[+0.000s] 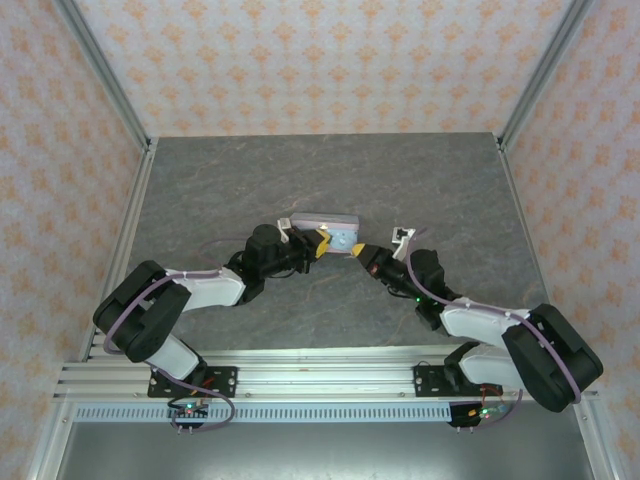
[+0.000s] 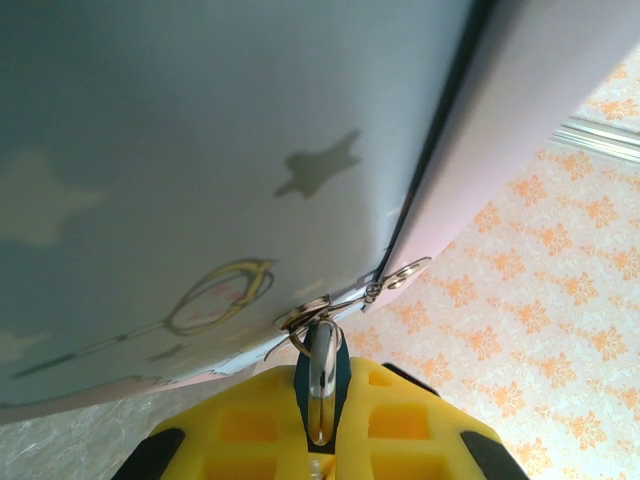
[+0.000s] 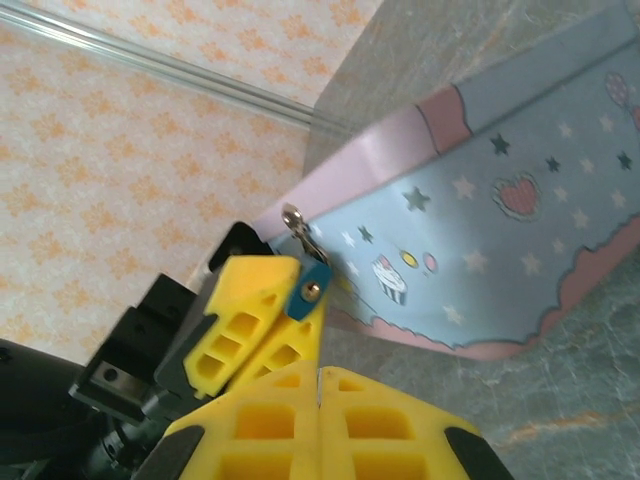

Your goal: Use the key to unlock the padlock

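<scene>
The teal padlock (image 3: 307,290) is pinched between the yellow fingers (image 3: 250,295) of my left gripper (image 2: 322,400), which is shut on it. Its metal shackle (image 2: 323,365) runs up through the hasp ring (image 2: 305,318) of the pale blue cartoon tin (image 1: 325,225). The lock's brass keyhole end faces my right gripper (image 3: 319,372), which sits a short way below it with its fingers pressed together. A thin pale sliver, the key (image 3: 319,380), shows in the seam between them. Seen from above, the left gripper (image 1: 323,245) and the right gripper (image 1: 357,251) are a little apart at the tin's near side.
The tin stands on its edge on the grey stone-patterned table (image 1: 330,180), near the middle. Patterned walls with metal corner posts (image 1: 105,75) close in the sides and back. The arms' mounting rail (image 1: 320,380) runs along the near edge.
</scene>
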{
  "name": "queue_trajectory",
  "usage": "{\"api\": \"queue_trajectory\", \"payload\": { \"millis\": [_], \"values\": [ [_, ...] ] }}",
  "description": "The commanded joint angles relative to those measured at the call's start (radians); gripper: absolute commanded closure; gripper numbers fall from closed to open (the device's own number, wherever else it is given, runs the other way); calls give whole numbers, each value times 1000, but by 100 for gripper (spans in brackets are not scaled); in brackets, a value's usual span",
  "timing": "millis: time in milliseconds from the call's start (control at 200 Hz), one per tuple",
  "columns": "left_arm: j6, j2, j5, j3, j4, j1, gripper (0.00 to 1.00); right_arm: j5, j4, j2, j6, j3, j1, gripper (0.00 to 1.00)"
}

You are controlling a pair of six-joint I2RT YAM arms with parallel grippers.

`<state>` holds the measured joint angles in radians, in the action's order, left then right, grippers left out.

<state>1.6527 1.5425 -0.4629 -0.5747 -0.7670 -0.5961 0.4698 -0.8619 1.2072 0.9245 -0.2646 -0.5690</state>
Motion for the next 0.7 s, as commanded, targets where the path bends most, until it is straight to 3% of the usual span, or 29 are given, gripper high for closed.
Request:
{"api": "queue_trajectory", "payload": {
  "millis": [0,696],
  "values": [
    [10,-34,5,-26,-28,-18,100,-29,-72,19,23,-39,-7,100],
    [16,-19,10,-36,-34,-24,100,-47,-119,153,56,-103,-39,100]
  ]
}}
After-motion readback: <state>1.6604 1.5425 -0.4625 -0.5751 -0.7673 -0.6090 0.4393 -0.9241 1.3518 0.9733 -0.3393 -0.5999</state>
